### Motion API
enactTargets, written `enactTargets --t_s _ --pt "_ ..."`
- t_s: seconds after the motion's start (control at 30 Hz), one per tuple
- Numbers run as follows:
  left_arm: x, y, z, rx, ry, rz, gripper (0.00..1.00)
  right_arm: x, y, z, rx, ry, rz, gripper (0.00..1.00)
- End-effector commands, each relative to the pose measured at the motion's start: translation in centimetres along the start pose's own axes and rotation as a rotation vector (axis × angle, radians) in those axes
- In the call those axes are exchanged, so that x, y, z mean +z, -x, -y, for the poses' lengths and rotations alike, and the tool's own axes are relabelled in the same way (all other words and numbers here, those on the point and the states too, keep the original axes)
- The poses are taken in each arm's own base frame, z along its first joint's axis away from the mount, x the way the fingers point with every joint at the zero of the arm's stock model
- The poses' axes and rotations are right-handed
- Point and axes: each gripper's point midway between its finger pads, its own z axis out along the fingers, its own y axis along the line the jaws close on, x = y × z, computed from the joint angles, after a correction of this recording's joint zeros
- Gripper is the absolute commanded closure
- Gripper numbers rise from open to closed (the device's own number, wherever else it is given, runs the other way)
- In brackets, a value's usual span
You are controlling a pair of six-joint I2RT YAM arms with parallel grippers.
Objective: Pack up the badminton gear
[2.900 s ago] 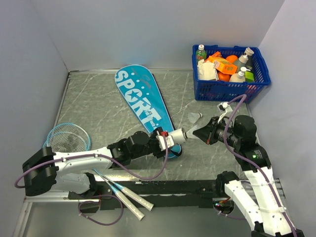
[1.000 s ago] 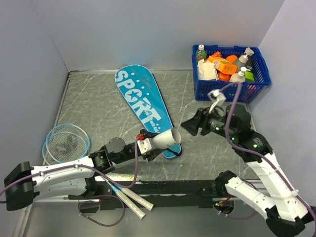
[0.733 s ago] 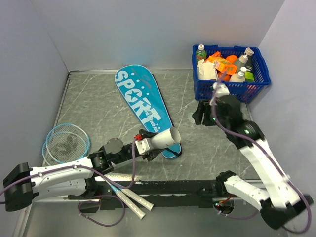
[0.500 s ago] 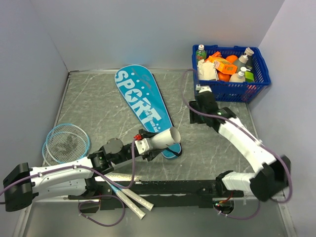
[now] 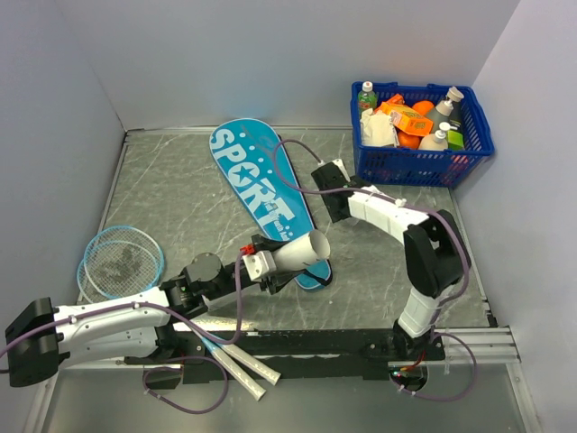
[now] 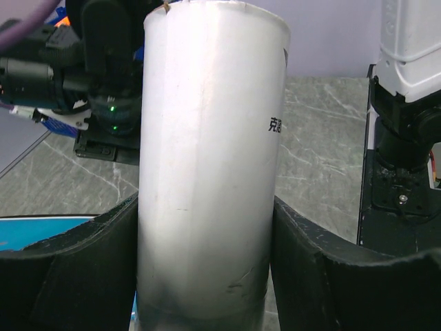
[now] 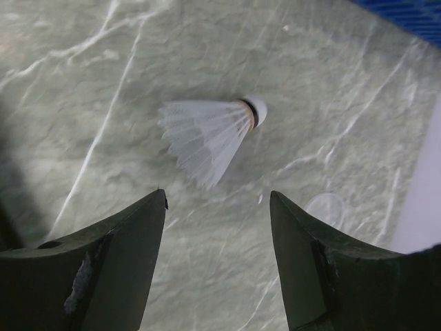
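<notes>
You're looking at a smooth, faintly glossy white tube (image 6: 210,158), a shuttlecock (image 7: 207,134) with a translucent ribbed skirt, and a tabletop (image 7: 103,83) showing a polished marble-like finish.

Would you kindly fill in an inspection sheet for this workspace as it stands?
Surface: grey marbled table.
Job's things: teal SPORT bag flat mid-table; two rackets at the near left; shuttlecock lying on the table.
Clutter: blue basket of groceries, far right.
Grippers: left gripper shut on a white tube; right gripper open, just short of the shuttlecock.
Cables: purple cables loop off both arms.
Surroundings: plain walls on three sides.
</notes>
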Motion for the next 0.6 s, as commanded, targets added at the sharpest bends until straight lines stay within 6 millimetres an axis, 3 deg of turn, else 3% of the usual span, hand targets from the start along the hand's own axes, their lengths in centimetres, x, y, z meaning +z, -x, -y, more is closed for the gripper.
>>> enactTargets --t_s 0.0,0.3,0.57 --pt "-0.2 0.7 0.9 -0.113 -0.018 0.051 0.99 0.7 2.5 1.9 -0.021 -0.132 0.053 0.32" --pt "-0.1 0.5 0.8 -0.115 -0.015 0.046 0.99 3.1 2.9 1.6 -0.102 -0.197 0.038 0.38" --pt "0.0 0.2 0.7 -0.113 -0.007 0.037 0.99 5.3 2.3 2.4 -0.093 -0.215 0.017 0.53"
